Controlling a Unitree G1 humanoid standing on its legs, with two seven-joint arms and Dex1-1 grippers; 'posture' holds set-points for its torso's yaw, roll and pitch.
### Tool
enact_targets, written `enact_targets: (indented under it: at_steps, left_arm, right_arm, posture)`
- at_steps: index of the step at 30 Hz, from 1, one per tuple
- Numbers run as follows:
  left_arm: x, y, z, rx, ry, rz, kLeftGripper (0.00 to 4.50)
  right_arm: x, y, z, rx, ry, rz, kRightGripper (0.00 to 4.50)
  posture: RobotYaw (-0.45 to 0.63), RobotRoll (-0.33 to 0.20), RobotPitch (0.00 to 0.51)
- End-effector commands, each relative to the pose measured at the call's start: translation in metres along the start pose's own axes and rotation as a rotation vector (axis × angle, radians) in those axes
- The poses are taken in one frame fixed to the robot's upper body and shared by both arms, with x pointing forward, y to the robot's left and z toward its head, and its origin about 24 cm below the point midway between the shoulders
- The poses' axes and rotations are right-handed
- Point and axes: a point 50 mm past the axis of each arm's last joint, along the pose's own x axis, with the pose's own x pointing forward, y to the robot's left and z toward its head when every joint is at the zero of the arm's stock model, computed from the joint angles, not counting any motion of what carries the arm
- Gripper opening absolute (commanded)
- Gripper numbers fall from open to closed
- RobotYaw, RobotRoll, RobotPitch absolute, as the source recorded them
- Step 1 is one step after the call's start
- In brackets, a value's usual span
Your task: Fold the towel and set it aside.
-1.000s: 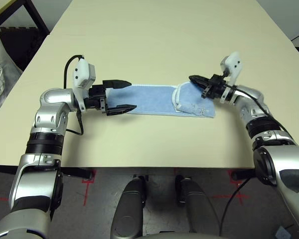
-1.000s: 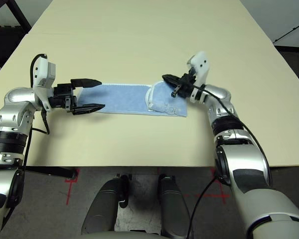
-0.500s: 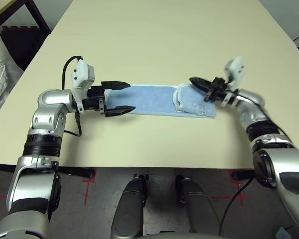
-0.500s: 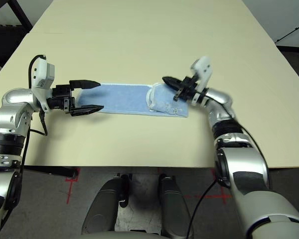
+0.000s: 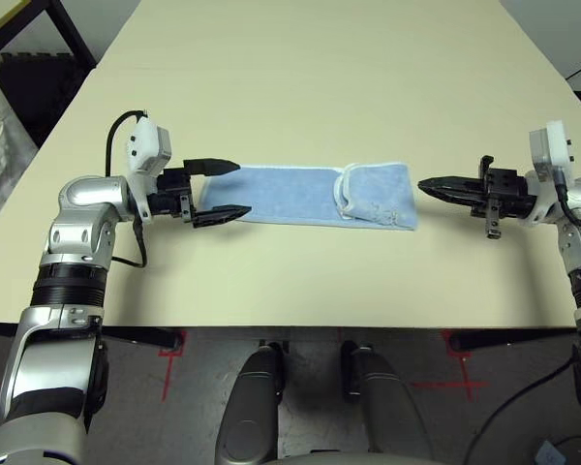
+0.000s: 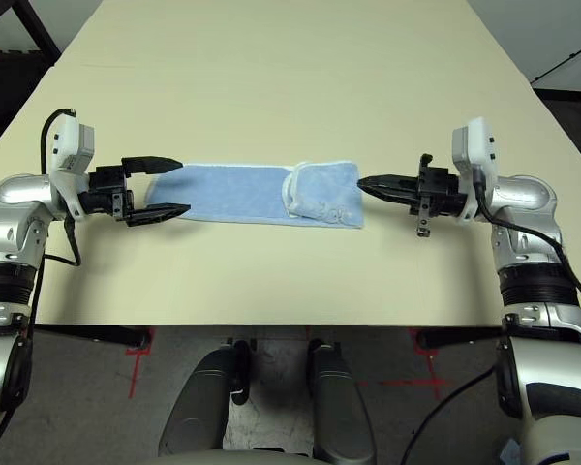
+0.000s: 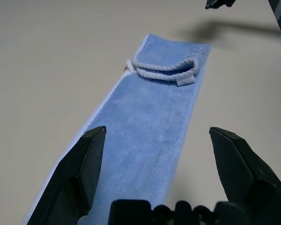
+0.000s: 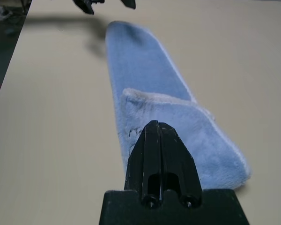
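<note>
Both arms are held out wide over the table (image 5: pixel 300 58), elbows out, each gripper pointing inward at the other along the same line. The left gripper (image 5: pixel 219 188) sits right at the towel's left end with its two black fingers spread wide, one to each side of that end, holding nothing. The right gripper (image 5: pixel 436 185) hangs just off the towel's right end, not touching it, fingers pinched together into one point and empty.

The light blue towel (image 5: pixel 290 194) lies flat near the front-middle of the table, in a long narrow strip. Its long axis runs left to right, straight between the two grippers. The right end is folded back over itself, so there's a doubled flap with a whitish hem edge; the left wrist view shows a white loop (image 7: pixel 164 72) and a small tag (image 7: pixel 185 81) there.

A dark frame (image 5: pixel 39 39) stands off the table's far left corner, and nothing sits between either gripper and the cloth.
</note>
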Motion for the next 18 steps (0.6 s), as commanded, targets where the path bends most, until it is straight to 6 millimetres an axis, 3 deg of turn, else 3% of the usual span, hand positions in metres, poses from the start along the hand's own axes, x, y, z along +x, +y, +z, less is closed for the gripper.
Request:
enact_targets:
  at_steps: [1,11,15,18]
  left_arm:
    - [-0.007,0.002,-0.002,-0.012,0.011,0.035,4.5]
    - [-0.019,0.003,-0.002,-0.021,0.009,0.115,4.5]
    - [-0.041,0.011,0.011,-0.028,0.025,0.199,4.5]
    - [-0.062,0.019,0.019,-0.14,0.071,0.299,4.5]
  right_arm:
    - [-0.004,0.008,-0.011,0.002,0.052,0.039,0.03]
    - [-0.002,0.014,-0.017,0.005,0.027,0.016,0.03]
    - [-0.004,0.015,-0.013,-0.001,0.019,0.006,1.08]
    - [-0.003,0.017,-0.013,0.006,0.021,0.005,2.24]
  posture:
    - [0.1,0.0,0.183]
    - [0.12,0.0,0.186]
    - [0.12,0.0,0.186]
    - [0.13,0.0,0.185]
